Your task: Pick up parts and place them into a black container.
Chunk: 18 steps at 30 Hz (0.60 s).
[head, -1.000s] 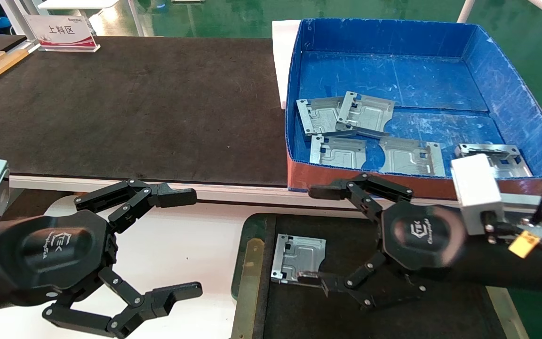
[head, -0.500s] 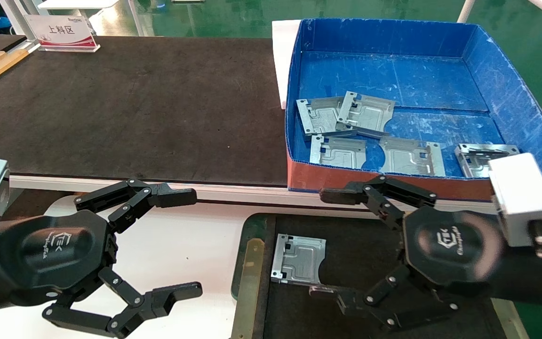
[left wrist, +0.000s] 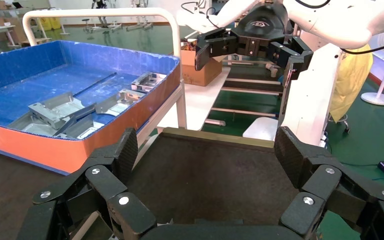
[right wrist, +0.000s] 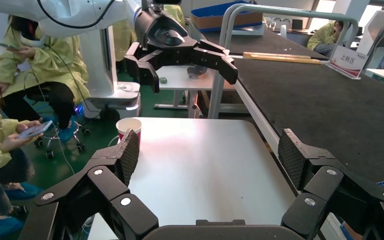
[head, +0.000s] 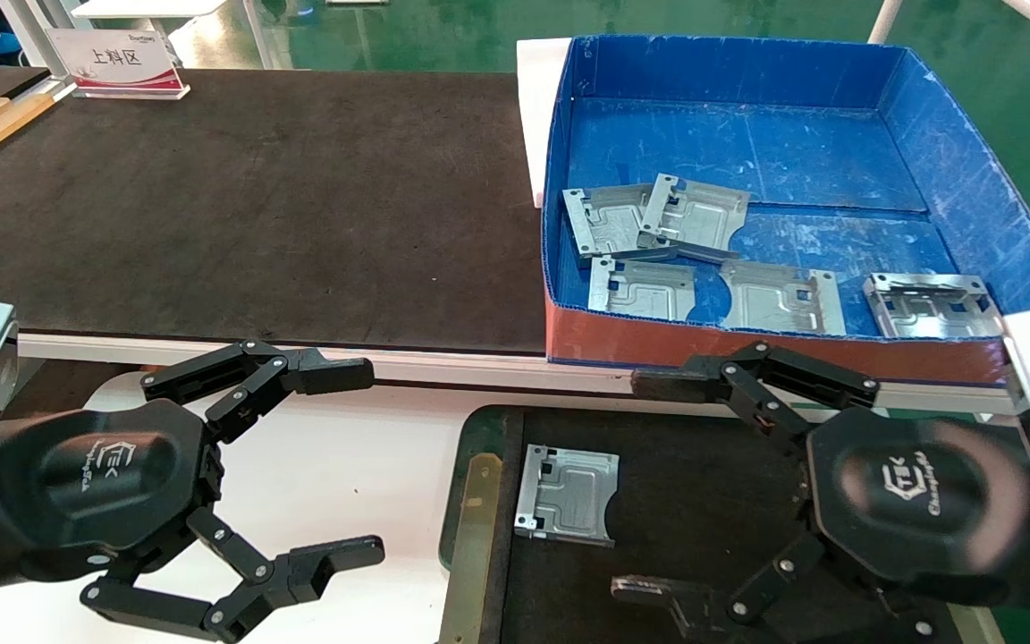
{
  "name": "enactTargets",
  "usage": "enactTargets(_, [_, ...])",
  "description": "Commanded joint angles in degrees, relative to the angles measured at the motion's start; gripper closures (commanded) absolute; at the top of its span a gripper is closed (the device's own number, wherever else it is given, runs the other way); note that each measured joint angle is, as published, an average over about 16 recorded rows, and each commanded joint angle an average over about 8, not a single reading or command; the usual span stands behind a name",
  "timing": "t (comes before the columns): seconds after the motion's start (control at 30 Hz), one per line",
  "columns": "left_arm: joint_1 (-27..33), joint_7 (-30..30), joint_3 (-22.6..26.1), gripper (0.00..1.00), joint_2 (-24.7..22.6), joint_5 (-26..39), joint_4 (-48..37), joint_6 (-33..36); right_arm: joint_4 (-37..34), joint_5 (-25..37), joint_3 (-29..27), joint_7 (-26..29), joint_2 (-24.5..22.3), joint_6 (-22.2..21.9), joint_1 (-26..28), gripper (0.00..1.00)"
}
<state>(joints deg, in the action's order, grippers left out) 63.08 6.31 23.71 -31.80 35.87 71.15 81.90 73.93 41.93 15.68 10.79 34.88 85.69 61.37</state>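
Note:
One silver-grey part [head: 566, 495] lies flat on the matte floor of the black container [head: 703, 483], near its left rim. My right gripper [head: 640, 486] hovers over the container to the right of that part, open, with nothing between its fingers. Several more parts [head: 694, 215] lie in the blue box [head: 971, 188] behind it. My left gripper [head: 367, 461] is parked over the white table, open and empty. The left wrist view shows the container's floor [left wrist: 215, 175] between my left gripper [left wrist: 208, 152] jaws. In the right wrist view my right gripper [right wrist: 210, 156] frames bare white table.
A long black belt surface [head: 238, 206] fills the back left, with a sign [head: 117, 61] at its far corner. The white table [head: 363, 465] lies left of the container. A paper cup [right wrist: 129, 127] stands at the table's far edge. People sit beyond it.
My right gripper has drawn back to the right and nearer to me, away from the part in the container; its finger no longer touches it. The part and left arm stayed still.

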Motion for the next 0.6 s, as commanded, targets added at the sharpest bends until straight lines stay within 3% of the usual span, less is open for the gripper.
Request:
enactTargets(0.03, [0.0,0.0,0.0,0.00,0.0,0.0,0.0,0.0,1.0,0.2,-0.9,0.6,-0.3,-0.1,-0.5,0.00])
enactTargets(0.6, [0.0,0.0,0.0,0.00,0.0,0.0,0.0,0.0,-0.1,0.1,0.0,0.0,0.0,-0.1,0.0,0.00])
